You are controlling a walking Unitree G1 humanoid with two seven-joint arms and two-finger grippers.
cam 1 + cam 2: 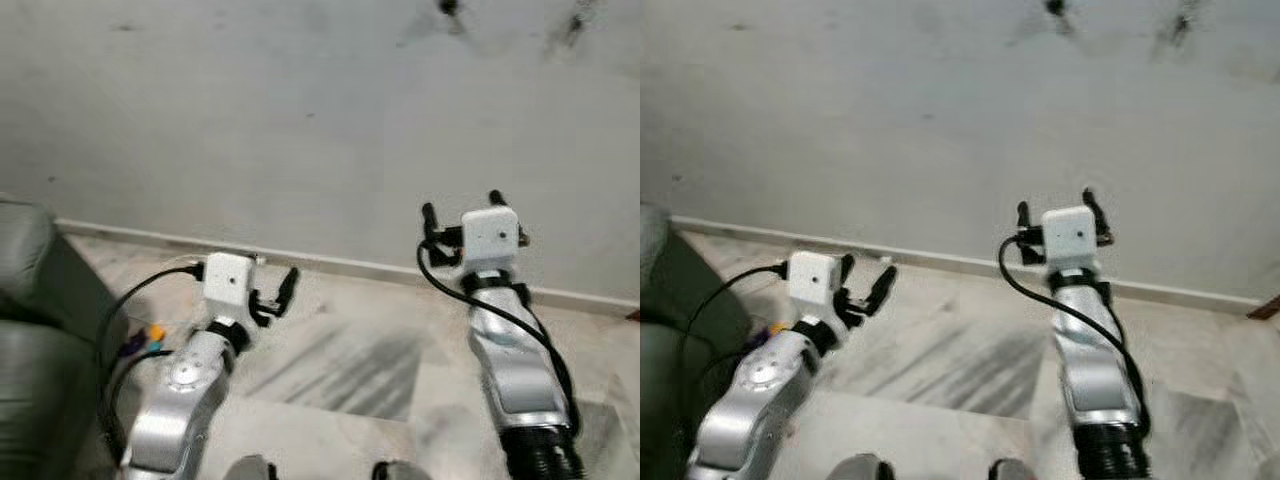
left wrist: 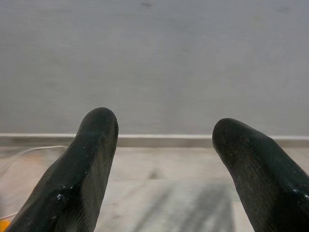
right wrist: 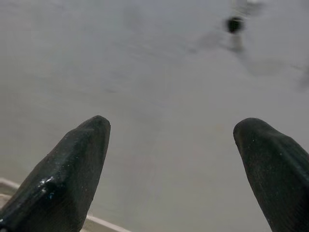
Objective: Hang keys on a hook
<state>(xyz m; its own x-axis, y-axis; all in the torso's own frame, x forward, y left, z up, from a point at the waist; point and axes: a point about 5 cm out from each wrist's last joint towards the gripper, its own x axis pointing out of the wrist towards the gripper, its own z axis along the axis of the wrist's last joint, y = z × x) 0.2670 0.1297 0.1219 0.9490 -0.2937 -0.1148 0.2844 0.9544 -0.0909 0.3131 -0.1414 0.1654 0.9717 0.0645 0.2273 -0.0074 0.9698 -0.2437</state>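
You have a pale wall [image 1: 300, 120] ahead, with dark marks near its top, meeting a marble floor [image 1: 350, 370] at a light skirting strip. A green sofa [image 1: 35, 340] sits at your left. Your left gripper [image 1: 272, 290] hangs low over the floor, and your right gripper [image 1: 462, 210] is raised against the wall, fingers spread apart.

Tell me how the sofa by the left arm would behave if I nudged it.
The sofa looks big and padded, so it would probably be too heavy to shift. Its rounded cushion suggests the surface would dent softly rather than resist. Its smooth sheen hints that the open left gripper might slide along it.
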